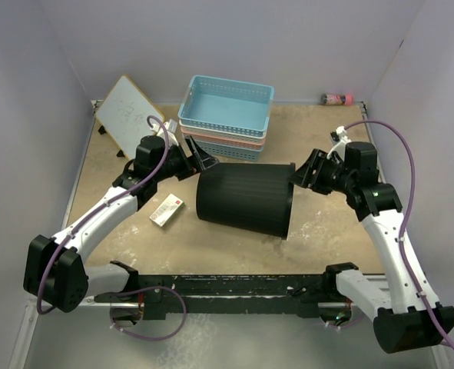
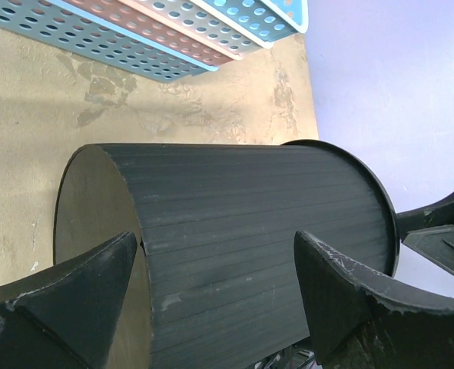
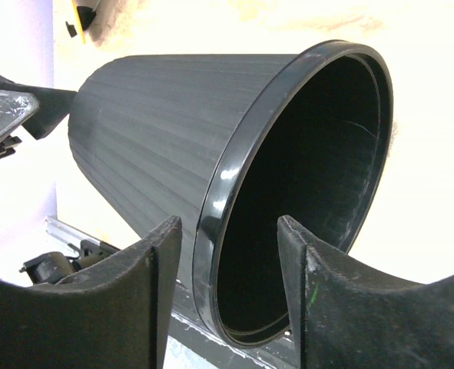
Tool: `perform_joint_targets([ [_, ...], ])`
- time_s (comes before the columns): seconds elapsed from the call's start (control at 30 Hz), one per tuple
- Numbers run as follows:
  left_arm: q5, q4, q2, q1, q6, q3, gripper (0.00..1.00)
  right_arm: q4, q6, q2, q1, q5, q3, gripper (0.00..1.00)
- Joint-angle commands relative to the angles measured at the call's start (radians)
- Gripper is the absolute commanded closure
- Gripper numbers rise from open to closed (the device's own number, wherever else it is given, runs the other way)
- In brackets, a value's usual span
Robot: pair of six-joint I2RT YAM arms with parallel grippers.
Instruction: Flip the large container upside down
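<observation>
The wastebasket [image 1: 246, 201] lay on its side on the bench [image 1: 326, 231], mouth toward 3 o'clock; full inversion judged outstanding. Left claw [image 1: 200, 161] stood wide apart at the base. Right claw [image 1: 296, 178] straddled the rim, apart, not clamped.

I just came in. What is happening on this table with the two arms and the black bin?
Two robot arms are working on the large container, a black wastebasket that lies on its side on the table, with its mouth toward the right. The right gripper has its jaws astride the rim, one inside and one outside, not visibly clamped. The left gripper sits at the closed bottom end with its jaws wide open. The container is not yet upside down.
</observation>
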Motion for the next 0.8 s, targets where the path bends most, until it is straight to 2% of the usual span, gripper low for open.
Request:
perform_joint_targets([
  [0.0, -0.002, 0.009, -0.002, 0.002, 0.011, -0.002, 0.20, 0.005, 0.006, -0.008, 0.002, 0.006, -0.013, 0.47],
  [0.17, -0.043, -0.036, -0.012, 0.002, 0.030, -0.009, 0.20, 0.036, 0.014, -0.002, 0.002, -0.040, -0.016, 0.52],
  [0.53, -0.005, -0.020, -0.020, 0.001, 0.016, -0.034, 0.20, 0.054, 0.012, 0.019, 0.002, -0.050, -0.057, 0.80],
  [0.77, 0.065, 0.050, -0.034, 0.002, -0.045, -0.008, 0.20, 0.065, 0.012, 0.026, 0.002, -0.043, -0.066, 0.88],
])
